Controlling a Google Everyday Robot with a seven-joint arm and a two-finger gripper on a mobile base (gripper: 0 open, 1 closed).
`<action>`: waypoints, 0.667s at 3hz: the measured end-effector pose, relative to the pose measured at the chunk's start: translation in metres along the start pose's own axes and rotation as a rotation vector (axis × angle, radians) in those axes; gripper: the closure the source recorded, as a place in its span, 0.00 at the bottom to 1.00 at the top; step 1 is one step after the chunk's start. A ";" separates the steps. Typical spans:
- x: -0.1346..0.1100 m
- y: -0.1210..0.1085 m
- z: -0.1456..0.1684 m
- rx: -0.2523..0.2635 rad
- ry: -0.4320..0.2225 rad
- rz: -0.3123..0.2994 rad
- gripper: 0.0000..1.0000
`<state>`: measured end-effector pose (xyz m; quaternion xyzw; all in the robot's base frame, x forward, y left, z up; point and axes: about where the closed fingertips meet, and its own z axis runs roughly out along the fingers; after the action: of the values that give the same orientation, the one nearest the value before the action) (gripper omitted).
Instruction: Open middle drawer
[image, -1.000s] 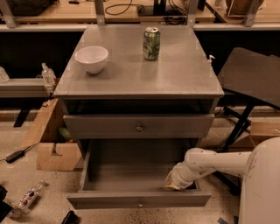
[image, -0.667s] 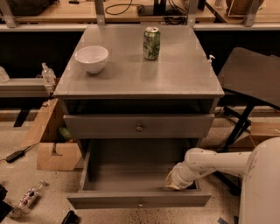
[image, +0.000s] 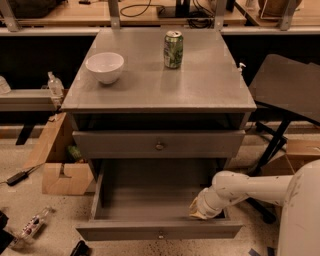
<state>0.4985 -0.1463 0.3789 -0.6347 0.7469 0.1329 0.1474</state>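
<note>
White ceramic bowl (image: 105, 66) left on the grey metal cabinet (image: 200, 92) top; green drink can (image: 173, 49) right, further back; below, the gripper (image: 202, 211) lies in the grey metal middle drawer (image: 125, 231), at its right front corner.

The gripper (image: 200, 212), at the lower right inside the pulled-out middle drawer (image: 150, 231), is mostly hidden behind the wrist of the white arm (image: 250, 187), while the robot's body (image: 300, 215) and the black chair (image: 290, 85) are cut off by the frame's right edge.
</note>
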 end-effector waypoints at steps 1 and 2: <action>0.000 0.000 0.000 0.000 0.000 0.000 0.90; 0.000 0.000 0.000 0.000 0.000 0.000 0.67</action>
<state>0.4985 -0.1463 0.3789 -0.6347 0.7469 0.1329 0.1474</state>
